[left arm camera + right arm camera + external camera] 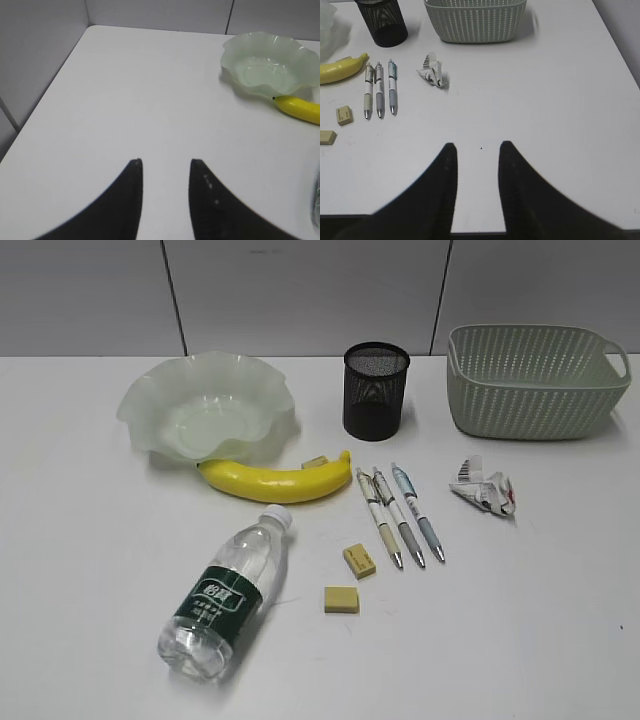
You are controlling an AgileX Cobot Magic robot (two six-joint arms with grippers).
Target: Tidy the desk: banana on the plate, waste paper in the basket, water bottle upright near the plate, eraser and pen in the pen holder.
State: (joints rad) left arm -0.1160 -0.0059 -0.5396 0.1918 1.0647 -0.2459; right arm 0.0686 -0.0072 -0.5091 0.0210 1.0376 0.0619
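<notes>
Exterior view: a plain white desk [560,640] is seen, backed by a grey panelled wall with dark seams.
Left wrist view: the desk's rounded far corner is shown against grey wall panels.
Plate [207,407]: set at the back left, pale green and ruffled, with nothing in it.
Banana [275,481]: laid on the desk, touching the plate's front rim.
Water bottle [228,590]: laid on its side at the front left, its white cap turned toward the banana.
Label: dark green with white characters; they cannot be read.
Pen holder [376,390]: stood upright at the back centre.
Pens [400,515]: three are laid side by side in front of the pen holder.
Erasers [350,578]: two yellowish blocks are placed between the bottle and the pens.
Basket [536,380]: set at the back right.
Waste paper [483,487]: left on the desk in front of the basket; a barcode is visible, other print is unreadable.
Left gripper [165,167]: jaws are parted over bare desk, nothing grasped.
Right gripper [477,150]: jaws are parted over bare desk, nothing grasped.
</notes>
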